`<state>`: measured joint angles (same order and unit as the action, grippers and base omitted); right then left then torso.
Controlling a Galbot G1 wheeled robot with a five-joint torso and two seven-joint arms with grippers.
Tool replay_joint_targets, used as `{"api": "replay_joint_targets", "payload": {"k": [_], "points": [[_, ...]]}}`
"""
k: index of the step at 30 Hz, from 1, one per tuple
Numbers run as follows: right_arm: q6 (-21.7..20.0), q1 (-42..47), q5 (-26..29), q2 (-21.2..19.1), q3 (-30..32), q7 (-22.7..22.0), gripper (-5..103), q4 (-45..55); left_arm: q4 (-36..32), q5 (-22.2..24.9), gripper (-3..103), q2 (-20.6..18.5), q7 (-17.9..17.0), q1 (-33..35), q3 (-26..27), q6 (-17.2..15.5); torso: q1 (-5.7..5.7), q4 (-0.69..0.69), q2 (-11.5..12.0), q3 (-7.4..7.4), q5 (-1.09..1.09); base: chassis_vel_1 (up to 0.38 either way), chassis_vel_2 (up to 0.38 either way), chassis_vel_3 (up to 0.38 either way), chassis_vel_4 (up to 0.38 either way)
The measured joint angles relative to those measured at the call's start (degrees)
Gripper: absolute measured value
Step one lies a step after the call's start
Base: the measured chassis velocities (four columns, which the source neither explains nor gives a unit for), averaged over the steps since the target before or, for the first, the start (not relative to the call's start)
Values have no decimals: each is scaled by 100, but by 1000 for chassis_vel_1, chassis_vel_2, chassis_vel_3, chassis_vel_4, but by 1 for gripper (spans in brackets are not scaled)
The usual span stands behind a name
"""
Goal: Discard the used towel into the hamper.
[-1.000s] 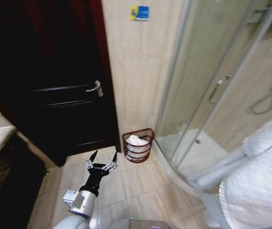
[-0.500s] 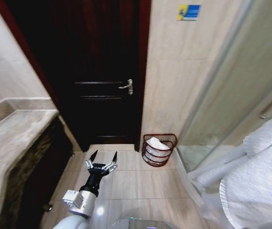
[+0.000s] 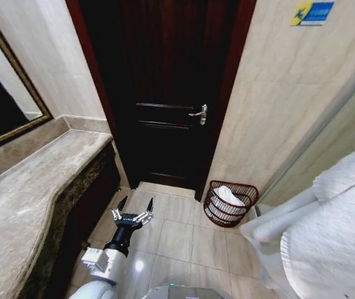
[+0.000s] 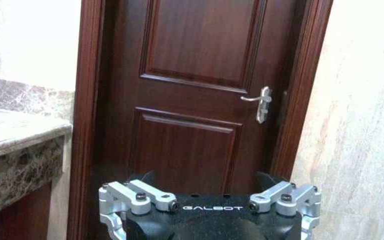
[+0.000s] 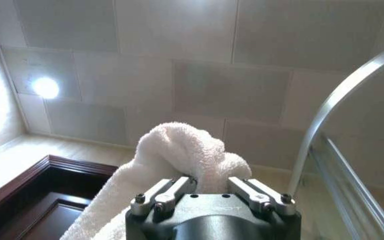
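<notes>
Now hamper point(image 3: 230, 203) farther right, door point(image 3: 165, 93) centred.

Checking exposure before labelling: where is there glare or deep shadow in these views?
Right wrist view: a ceiling lamp flares above the towel. Head view: a small reflection on the floor tiles, and the door is nearly black. Left wrist view: evenly lit.

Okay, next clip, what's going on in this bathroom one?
The robot's right gripper is shut on a white towel, held up at the right of the head view. The hamper stands on the floor by the dark door, with white cloth already inside, and the towel has not reached it. The left gripper hangs open and empty over the floor tiles, beside the stone counter.
</notes>
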<state>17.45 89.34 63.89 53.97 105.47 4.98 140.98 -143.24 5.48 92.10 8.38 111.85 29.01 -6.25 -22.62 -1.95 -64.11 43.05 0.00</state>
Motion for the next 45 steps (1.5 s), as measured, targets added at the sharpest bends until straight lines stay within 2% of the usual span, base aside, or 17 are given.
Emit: {"api": "replay_joint_targets", "payload": {"k": [20,35,45], "points": [[208,-38,64,6,-116,97,13,71,0,0,100,0,0,0,0,0,0,-1,0,0,0,0,0,0,0],[149,-40,105,89,-91,192,13,129,0,0,100,0,0,0,0,0,1,-1,0,-1,0,0,0,0,0],[164,-33,129,100,-106,250,13,135,0,0,100,0,0,0,0,0,0,-2,0,0,1,-101,109,114,-116]]}}
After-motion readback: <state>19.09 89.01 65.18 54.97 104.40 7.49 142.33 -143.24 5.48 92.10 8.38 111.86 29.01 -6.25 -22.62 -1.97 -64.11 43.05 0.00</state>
